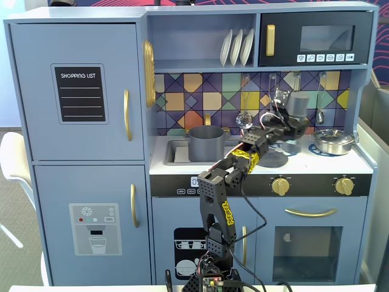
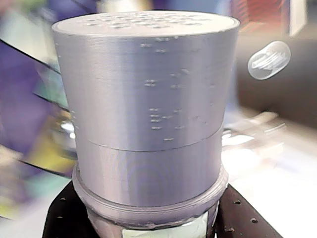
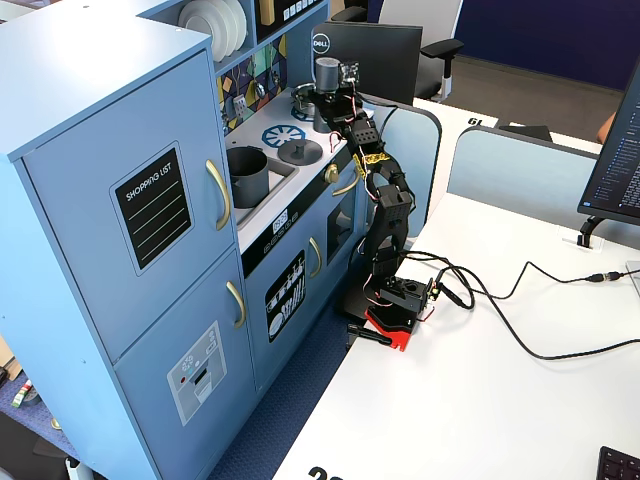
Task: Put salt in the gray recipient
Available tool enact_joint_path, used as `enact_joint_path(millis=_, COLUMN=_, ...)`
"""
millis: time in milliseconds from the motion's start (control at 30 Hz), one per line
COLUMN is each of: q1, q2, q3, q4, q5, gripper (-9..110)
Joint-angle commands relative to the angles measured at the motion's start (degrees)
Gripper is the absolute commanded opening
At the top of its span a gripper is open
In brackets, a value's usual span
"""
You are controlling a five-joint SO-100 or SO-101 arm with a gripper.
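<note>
The salt (image 1: 297,104) is a gray cylinder with a lighter cap, held upright above the counter's right half in a fixed view. My gripper (image 1: 295,126) is shut on its lower body. In the wrist view the salt (image 2: 148,109) fills the frame, with a strip of pale green label at the bottom, and my black fingers (image 2: 62,218) press on both sides. The gray recipient (image 1: 206,143) stands in the sink, left of the gripper and apart from it. In another fixed view the salt (image 3: 327,74), gripper (image 3: 335,97) and recipient (image 3: 247,173) also show.
A flat gray round lid (image 1: 272,159) lies on the counter below the arm. A shiny steel lidded pan (image 1: 333,141) sits on the right burner. Utensils hang on the tiled back wall (image 1: 200,97). The shelf with plates (image 1: 237,47) and the microwave (image 1: 316,38) are overhead.
</note>
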Motion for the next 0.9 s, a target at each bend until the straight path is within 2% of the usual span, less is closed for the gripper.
enact_joint_path(millis=0, q1=2.11, q2=1.58, q3=3.52, q4=-8.7, q5=-5.45, gripper=0)
enact_joint_path(millis=433, q1=2.37, q2=-5.27, q3=6.15, q4=-19.78, q5=-2.99, gripper=0)
enact_joint_path(millis=867, q1=3.87, q2=-10.2, q3=4.92, q4=-21.09, q5=-1.76, gripper=0)
